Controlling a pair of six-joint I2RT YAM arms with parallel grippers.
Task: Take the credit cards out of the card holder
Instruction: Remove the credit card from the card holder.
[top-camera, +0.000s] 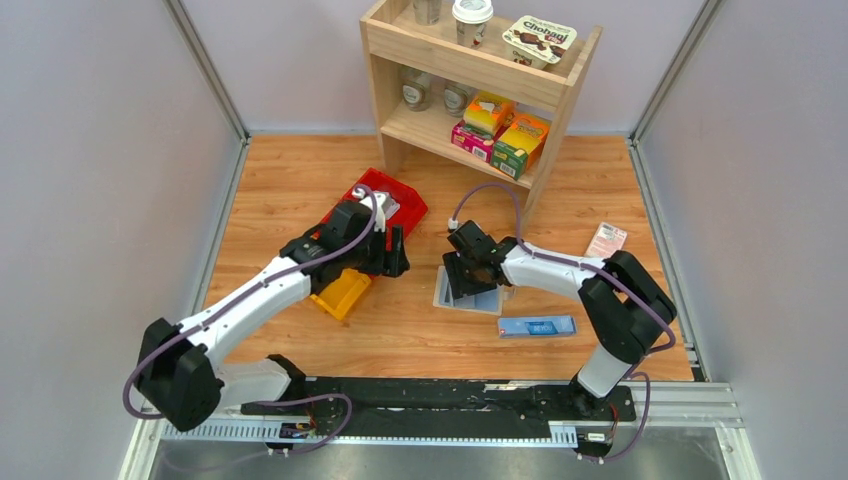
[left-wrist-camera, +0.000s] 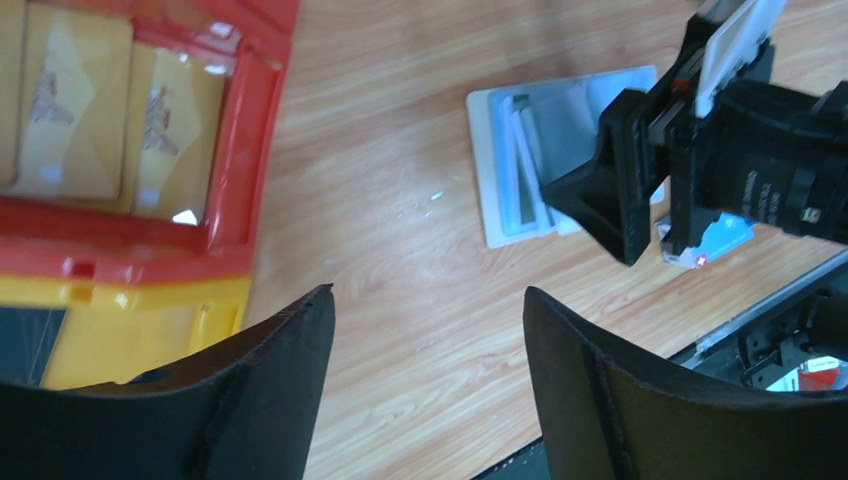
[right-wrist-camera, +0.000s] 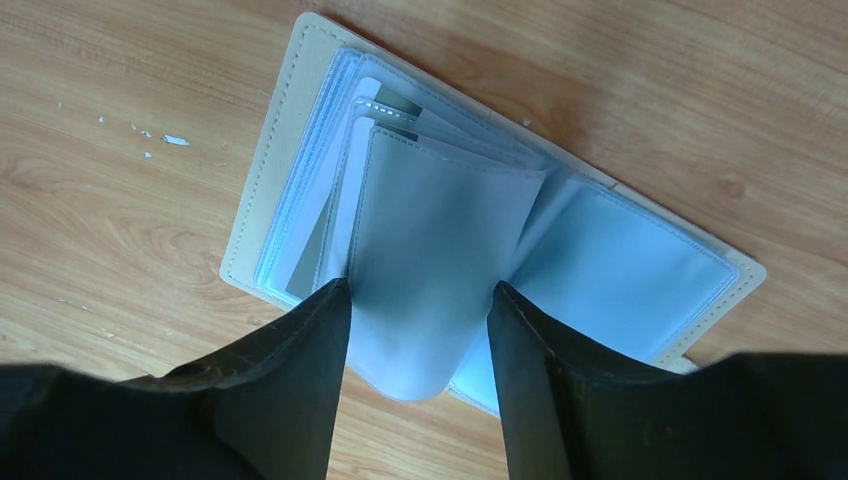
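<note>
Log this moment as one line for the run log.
card holder: open on table | right gripper: open, straddling a raised blue sleeve | left gripper: open, empty, near red bin

The brand name "Chobani" can be read on the lid of a yogurt cup (top-camera: 540, 40) set on top of the wooden shelf (top-camera: 575, 95), at the upper middle of the overhead view. Print is also seen on the coloured boxes (top-camera: 500, 130) below it and on the pink packet (top-camera: 606, 240), but it is too small to be read.
</note>
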